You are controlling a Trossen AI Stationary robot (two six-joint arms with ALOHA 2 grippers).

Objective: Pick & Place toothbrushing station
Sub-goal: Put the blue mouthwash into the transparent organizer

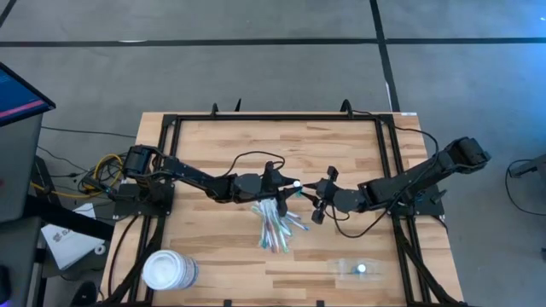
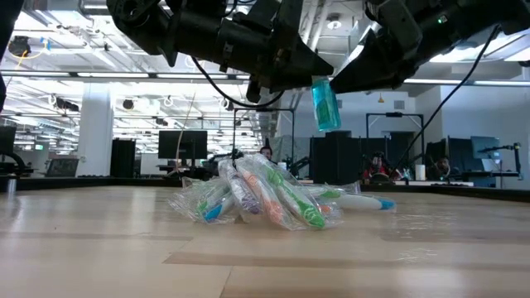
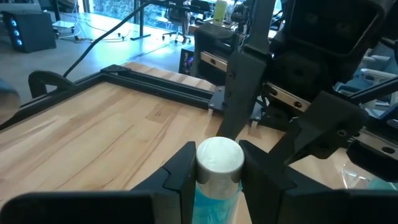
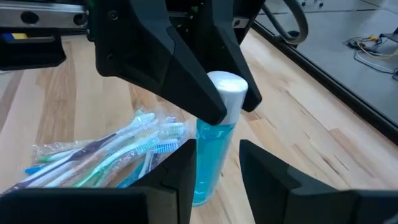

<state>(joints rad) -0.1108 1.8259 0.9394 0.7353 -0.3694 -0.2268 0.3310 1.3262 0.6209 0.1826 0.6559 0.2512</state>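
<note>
Two hands meet above the middle of the bench (image 1: pixel 213 145). The left hand (image 3: pixel 214 177) pinches a blue bottle (image 2: pixel 325 104) with a white cap (image 3: pixel 219 155) by that cap, holding it upright in the air over a heap of wrapped toothbrushes (image 1: pixel 277 223). The right hand (image 4: pixel 214 165) faces it with fingers spread on either side of the bottle's body, not touching. The toothbrushing station (image 1: pixel 358 268) lies well apart, near the bench's front edge on the right arm's side. A white round tub (image 1: pixel 168 270) stands at the front left corner.
</note>
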